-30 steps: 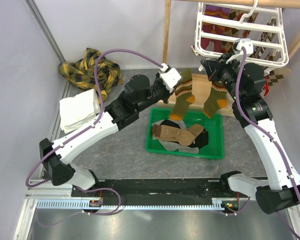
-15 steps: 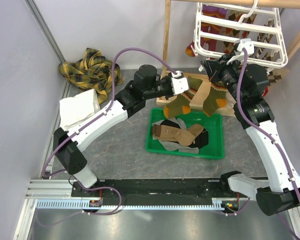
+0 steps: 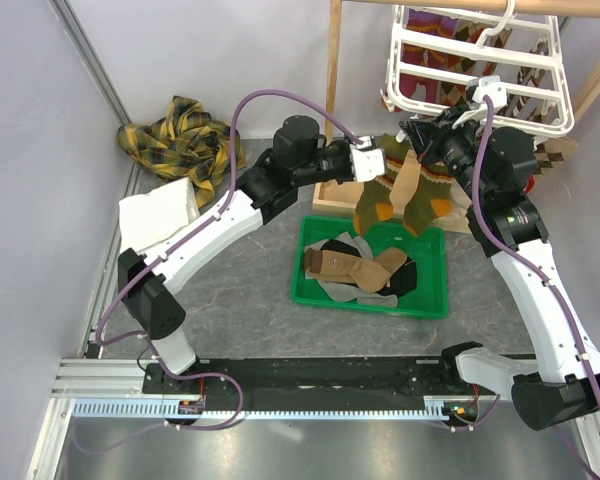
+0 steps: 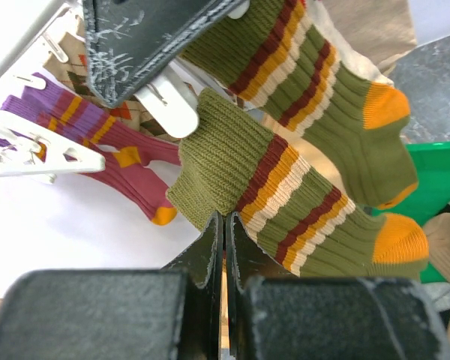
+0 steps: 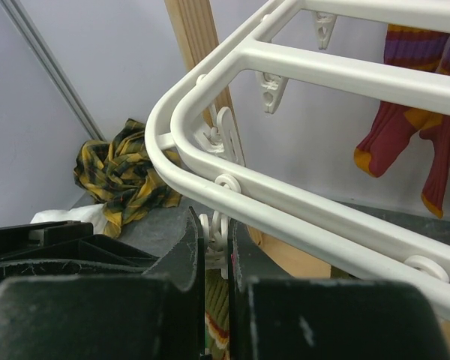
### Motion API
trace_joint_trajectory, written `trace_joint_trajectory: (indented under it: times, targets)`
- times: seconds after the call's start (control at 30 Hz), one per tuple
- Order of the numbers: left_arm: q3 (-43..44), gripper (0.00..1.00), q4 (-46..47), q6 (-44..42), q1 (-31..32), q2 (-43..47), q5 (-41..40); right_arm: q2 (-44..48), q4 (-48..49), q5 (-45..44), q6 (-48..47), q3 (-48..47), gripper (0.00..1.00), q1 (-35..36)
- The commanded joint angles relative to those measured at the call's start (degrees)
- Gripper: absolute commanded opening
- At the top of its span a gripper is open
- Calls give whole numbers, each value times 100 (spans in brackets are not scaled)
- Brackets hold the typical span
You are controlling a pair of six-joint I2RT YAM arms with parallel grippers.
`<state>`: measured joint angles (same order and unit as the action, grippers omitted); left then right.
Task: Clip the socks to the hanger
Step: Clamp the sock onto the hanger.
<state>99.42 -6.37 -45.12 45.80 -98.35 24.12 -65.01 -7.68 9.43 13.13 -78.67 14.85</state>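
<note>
Left gripper (image 4: 224, 227) pinches ribbed olive sock (image 4: 232, 161) with orange toe.

Grey mottled surface (image 3: 240, 312) w/ green bin (image 3: 435, 285) at ctr, plaid cloth (image 3: 180, 140) & folded white towel (image 3: 160, 222) far left, wooden frame (image 3: 332, 70) at back.

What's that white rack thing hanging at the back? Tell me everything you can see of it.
The hanger is a white, plastic-looking rectangular rack of parallel bars with rounded corners, hanging from a wooden frame at the back right. Small white clips dangle beneath its bars, and maroon and purple striped socks already hang from it. The right gripper is shut on one corner clip, while the left gripper holds an olive sock near that corner.
</note>
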Motion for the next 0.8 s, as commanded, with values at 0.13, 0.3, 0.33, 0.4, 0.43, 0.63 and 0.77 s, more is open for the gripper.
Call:
trace_joint_trajectory:
  times: [0.13, 0.3, 0.33, 0.4, 0.43, 0.63, 0.77]
  targets:
    - [473, 2, 136, -234, -63, -194, -4, -38, -146, 700, -38, -148, 0, 79]
    - [579, 2, 241, -137, -63, -185, 49, -64, -146, 779, -21, -148, 0, 79]
    - [570, 2, 276, -102, -63, -176, 58, -64, -137, 780, -12, -148, 0, 79]
    - [553, 2, 338, -76, -63, -150, 75, -64, -146, 771, -29, -131, 0, 70]
    - [518, 2, 356, -58, -63, -115, 101, -64, -146, 745, -21, -131, 0, 79]
    - [237, 2, 514, -32, -54, 87, 119, -38, -154, 456, 15, -104, 0, 79]
    - [-62, 2, 611, 3, -45, 333, 102, -47, -190, 349, 50, -113, 0, 71]
